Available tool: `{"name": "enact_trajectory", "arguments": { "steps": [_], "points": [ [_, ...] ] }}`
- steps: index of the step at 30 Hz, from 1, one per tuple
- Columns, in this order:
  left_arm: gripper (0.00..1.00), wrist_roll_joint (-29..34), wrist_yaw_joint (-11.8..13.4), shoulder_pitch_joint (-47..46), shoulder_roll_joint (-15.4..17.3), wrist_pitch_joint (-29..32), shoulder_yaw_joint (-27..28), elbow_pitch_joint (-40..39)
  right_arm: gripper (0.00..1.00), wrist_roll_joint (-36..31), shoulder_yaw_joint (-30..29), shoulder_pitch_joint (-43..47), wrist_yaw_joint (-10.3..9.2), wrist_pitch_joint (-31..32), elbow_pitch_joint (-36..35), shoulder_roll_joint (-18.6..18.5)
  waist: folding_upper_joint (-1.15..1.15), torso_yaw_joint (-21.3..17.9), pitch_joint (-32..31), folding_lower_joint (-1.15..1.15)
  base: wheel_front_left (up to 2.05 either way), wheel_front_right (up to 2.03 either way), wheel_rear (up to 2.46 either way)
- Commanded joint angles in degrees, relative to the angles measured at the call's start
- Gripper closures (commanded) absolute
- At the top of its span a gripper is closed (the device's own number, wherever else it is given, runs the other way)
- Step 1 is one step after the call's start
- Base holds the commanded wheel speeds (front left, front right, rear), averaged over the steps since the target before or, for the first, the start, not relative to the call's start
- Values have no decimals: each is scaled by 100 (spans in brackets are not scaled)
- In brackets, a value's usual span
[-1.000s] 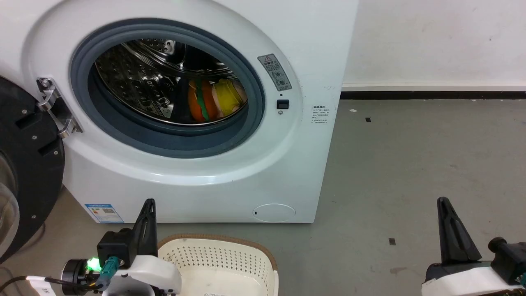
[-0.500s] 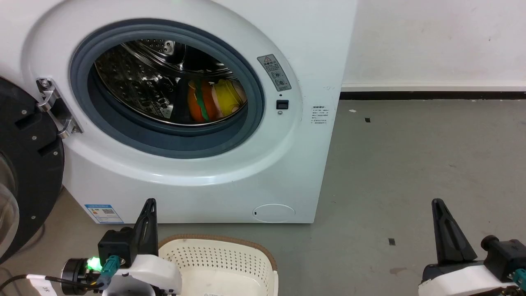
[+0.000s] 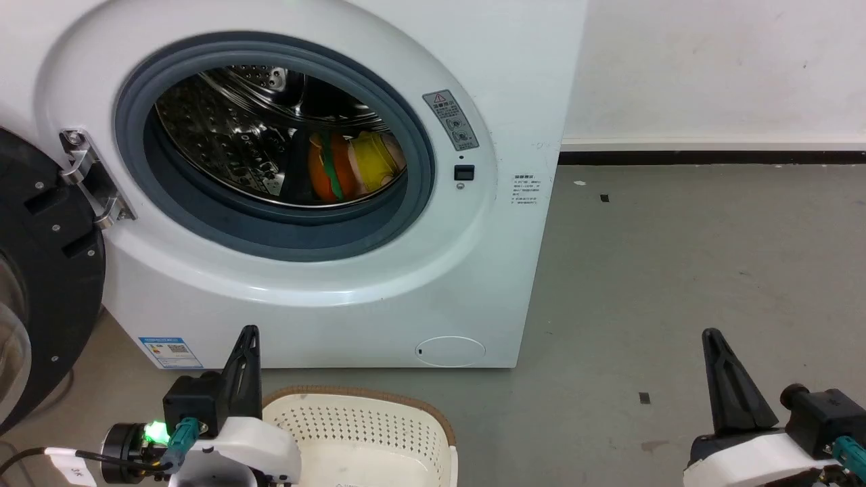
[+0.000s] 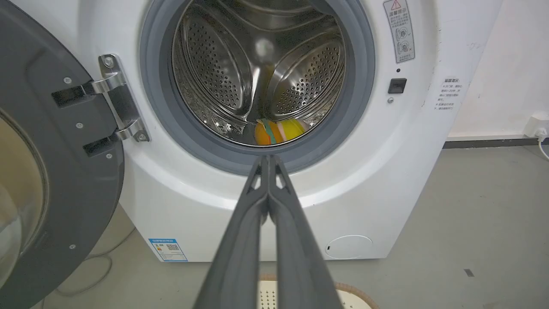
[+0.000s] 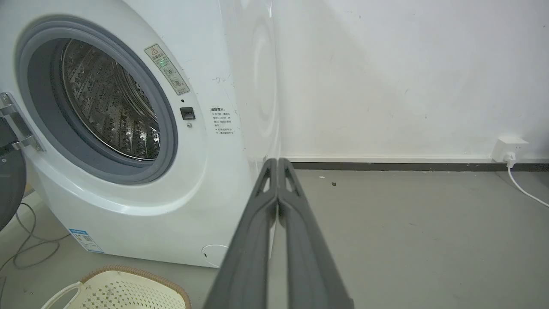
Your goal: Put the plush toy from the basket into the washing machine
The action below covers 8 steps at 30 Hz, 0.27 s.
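We face the large white front-loading washing machine point(image 3: 325, 297), whose right front corner marks the edge of the open room. From there bare grey concrete floor point(image 3: 676, 270) runs clear to the white wall point(image 3: 710, 67) and its dark skirting strip. On the left, the black round door point(image 3: 47, 270) is swung wide on its steel hinge point(image 3: 88, 176) and takes up the space on that side. The round grey rubber porthole seal point(image 3: 270, 233) is unobstructed and opens onto the shiny perforated steel drum point(image 3: 216, 135).

The oval cream-white perforated plastic basket with a brown woven-look rim point(image 3: 365, 419) sits on the floor just in front of the machine's base, cut off by the bottom of the head view.

Our left gripper point(image 3: 248, 330) hangs beside the basket's left rim with its long dark fingers pressed together and holding nothing. In its wrist view the tips line up with the lower lip of the seal. Our right gripper point(image 3: 709, 333) is likewise closed tip to tip and empty, over open floor well apart from the machine.

The small orange plush toy with a green stripe and yellow and peach parts point(image 3: 338, 166) lies inside the drum, low on its right side, just behind the seal.
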Motion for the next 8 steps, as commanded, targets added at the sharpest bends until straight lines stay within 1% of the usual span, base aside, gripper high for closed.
{"name": "enact_trajectory", "arguments": {
  "steps": [1, 8],
  "points": [
    [100, 37, -15, 83, -28, 41, -6, -68, 100, -72, 25, -116, 2, 44, 14, -1, 0, -1, -1, 0, 0, 0, 0],
    [100, 52, -17, 101, -36, 123, -13, -146, 100, -151, 53, -133, 3, 127, 16, -1, 0, -5, -5, 0, 0, 0, 0]
  ]
}}
